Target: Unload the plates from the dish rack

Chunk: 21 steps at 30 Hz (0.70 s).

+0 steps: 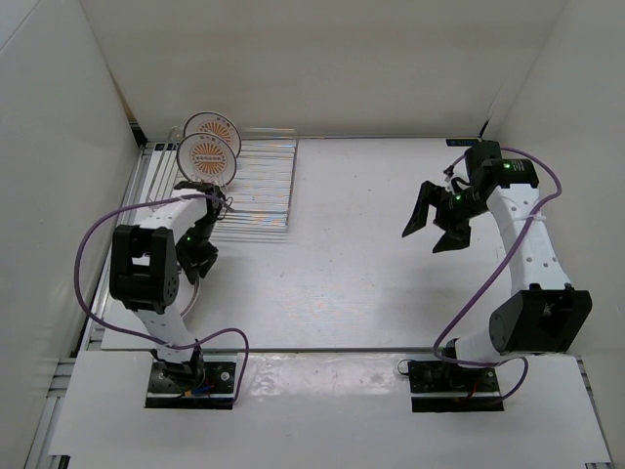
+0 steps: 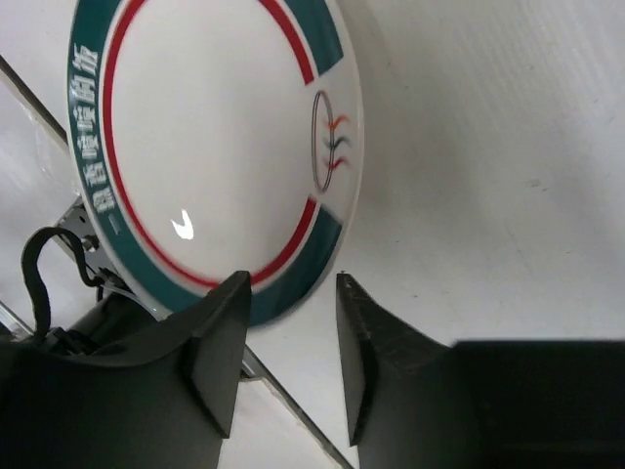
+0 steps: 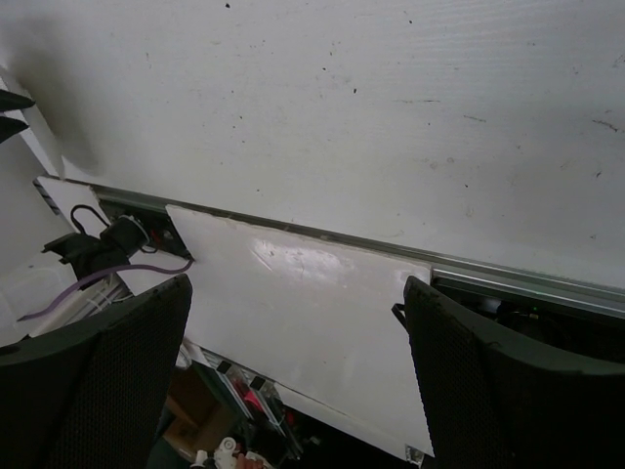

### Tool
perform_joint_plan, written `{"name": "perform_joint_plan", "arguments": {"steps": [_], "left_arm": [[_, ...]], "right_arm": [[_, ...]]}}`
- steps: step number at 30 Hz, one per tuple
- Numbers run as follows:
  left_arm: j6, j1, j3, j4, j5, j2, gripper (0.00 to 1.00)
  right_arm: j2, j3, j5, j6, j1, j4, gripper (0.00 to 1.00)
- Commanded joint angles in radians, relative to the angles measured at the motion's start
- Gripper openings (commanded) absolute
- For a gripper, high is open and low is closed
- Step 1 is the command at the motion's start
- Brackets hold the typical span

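green-rimmed plate (image 2: 215,147): top cut off | lower rim behind fingers (image 2: 217,347)

Dish rack (image 1: 259,191): silver wire, far left of desk (image 1: 391,244).
Sunburst plates (image 1: 207,159): two, orange-on-white, upright at rack's far-left end.
Teal-rimmed plate (image 2: 215,147): white centre, red ring.

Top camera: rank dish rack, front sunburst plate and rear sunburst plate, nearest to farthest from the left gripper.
1. Dish rack, just ahead, slightly right.
2. Front sunburst plate, standing at the rack's left end.
3. Rear sunburst plate, behind that one, farthest back.
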Motion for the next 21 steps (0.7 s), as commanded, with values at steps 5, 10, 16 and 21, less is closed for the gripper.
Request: {"name": "perform_joint_plan", "arguments": {"steps": [5,10,16,21], "left_arm": [[0.021,0.059,0.084,-0.391,-0.02,-0.007,0.6],[0.04,0.077,0.132,-0.4,-0.024,-0.02,0.68],[0.02,0.123,0.339,-0.466,0.065,-0.045,0.67],[0.064,0.223,0.499,-0.123,0.409,-0.174,0.72]], "right_arm": [[-0.024,0.017,0.0,-0.017,0.014,-0.092,0.9],[-0.024,0.014,0.001,-0.017,0.014,-0.09,0.9],[-0.021,0.014,0.004,-0.014,0.013,-0.089,0.9],[-0.021,0.023,0.012,-0.017,0.014,-0.092,0.9]]}}
